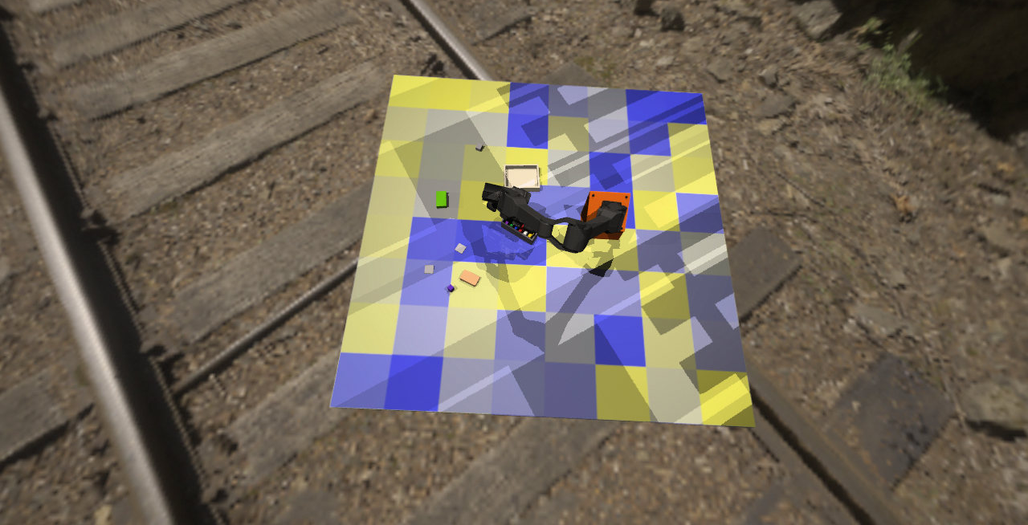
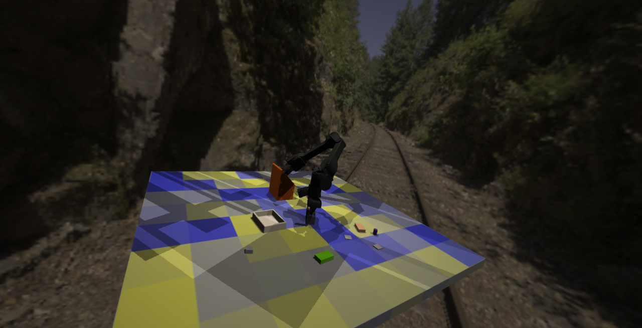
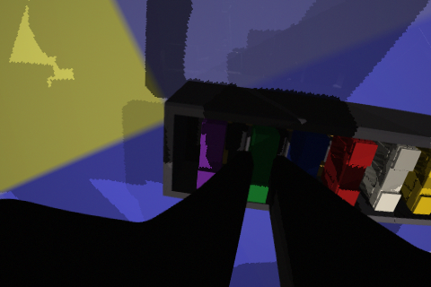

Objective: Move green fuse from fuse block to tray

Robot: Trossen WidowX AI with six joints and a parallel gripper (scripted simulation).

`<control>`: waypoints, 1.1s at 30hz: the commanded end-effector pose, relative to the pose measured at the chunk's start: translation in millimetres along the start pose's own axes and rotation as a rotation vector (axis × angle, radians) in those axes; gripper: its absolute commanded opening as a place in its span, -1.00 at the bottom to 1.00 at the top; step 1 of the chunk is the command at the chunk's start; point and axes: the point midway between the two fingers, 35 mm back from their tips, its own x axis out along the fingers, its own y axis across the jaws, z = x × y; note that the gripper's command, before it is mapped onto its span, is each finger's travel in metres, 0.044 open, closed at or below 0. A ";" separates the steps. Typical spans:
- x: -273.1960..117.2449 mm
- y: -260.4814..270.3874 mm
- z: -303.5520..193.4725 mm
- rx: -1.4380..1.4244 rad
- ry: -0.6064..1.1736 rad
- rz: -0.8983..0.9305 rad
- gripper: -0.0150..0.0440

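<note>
Gripper (image 3: 261,164) down over the block (image 3: 300,110), clamped on the green fuse (image 3: 261,161). 2 black fingers, 1 on each side of the fuse. Fuse sitting in its slot in the block, upright. In the same row: purple fuse (image 3: 211,150) on one side, blue fuse (image 3: 308,150) just on the other, then red fuse (image 3: 354,164), white fuse (image 3: 395,179) and yellow fuse (image 3: 422,192). Tray (image 1: 521,177) near the block on the mat (image 1: 503,349), not touching it. Seen from the top, arm (image 1: 553,223) bent from the orange base (image 1: 607,213) over to the block. Green box (image 1: 442,198) lying well apart on the mat, with small bits nearby.
</note>
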 end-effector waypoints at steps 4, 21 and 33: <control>-4.6 0.8 0.4 -0.001 0.000 0.003 -0.49; -12.9 1.1 0.4 0.000 0.000 0.003 -0.49; -18.8 1.1 0.4 0.000 0.000 0.003 -0.49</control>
